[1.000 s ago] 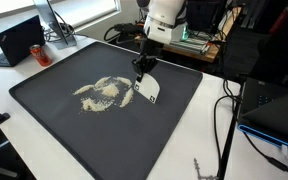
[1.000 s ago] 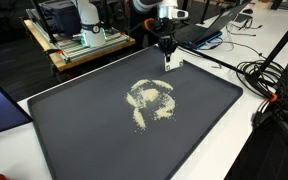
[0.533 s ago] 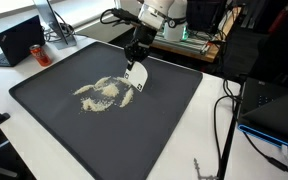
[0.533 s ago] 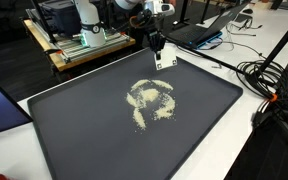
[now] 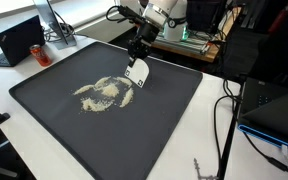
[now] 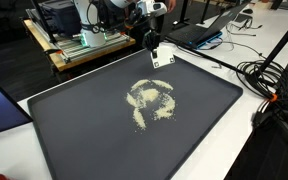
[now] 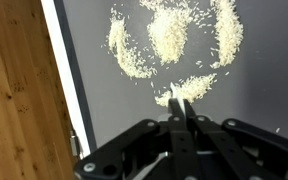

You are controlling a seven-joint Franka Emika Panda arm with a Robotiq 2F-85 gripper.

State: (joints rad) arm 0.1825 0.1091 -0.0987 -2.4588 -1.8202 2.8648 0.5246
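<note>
Gripper (image 5: 136, 60) fingers are clamped nearly together on one white card (image 5: 137, 72), which I hold just above one scatter of rice (image 5: 102, 93) on one dark tray (image 5: 169, 120)

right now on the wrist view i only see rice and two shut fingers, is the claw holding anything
observer: Yes, a white card hangs from the claw.
operator: is it down on the mat
observer: No, it is held clear of the mat. In an exterior view it hangs between the rice and the far edge of the mat.
operator: anything off the mat to mind
observer: Black cables lie on the table along one side of the mat.
</note>
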